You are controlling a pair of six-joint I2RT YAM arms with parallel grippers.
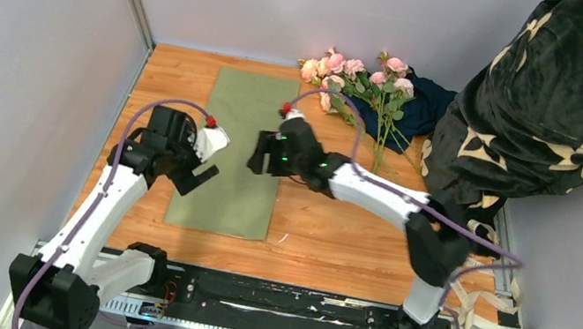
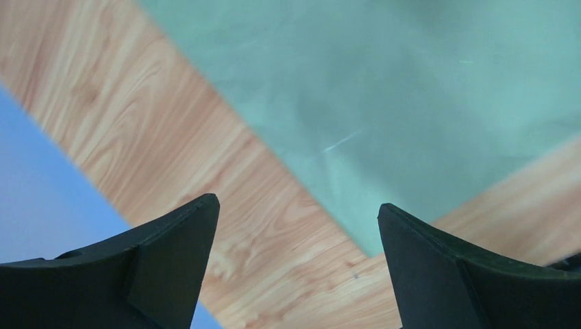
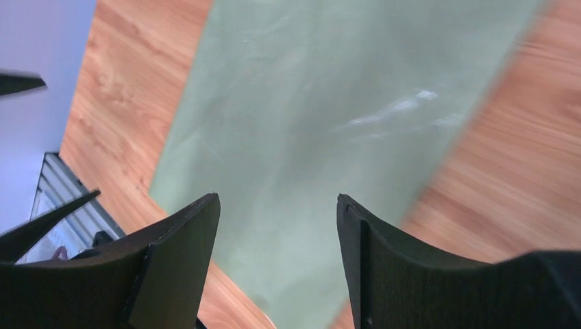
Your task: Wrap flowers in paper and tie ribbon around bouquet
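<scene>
— What are the left fingers (image 2: 171, 260) doing?
— They're spread wide with nothing between them. They sit over the left edge of the paper (image 1: 241, 152), where the green sheet meets the wood.
— And the right fingers (image 3: 175, 267)?
— Those are apart and empty too, over the same sheet near its right edge.
— How does the paper lie?
— Flat, sage-green face up, on the left half of the wooden surface (image 1: 330, 234), running from near to far.
— Where are the flowers (image 1: 364, 83)?
— At the far edge, just beyond the right arm. The pink heads point left and the stems run toward the near right, partly on a dark navy cloth (image 1: 425, 106).
— And the ribbon (image 1: 486, 306)?
— Cream loops at the near right corner, beside the right arm's base.
</scene>
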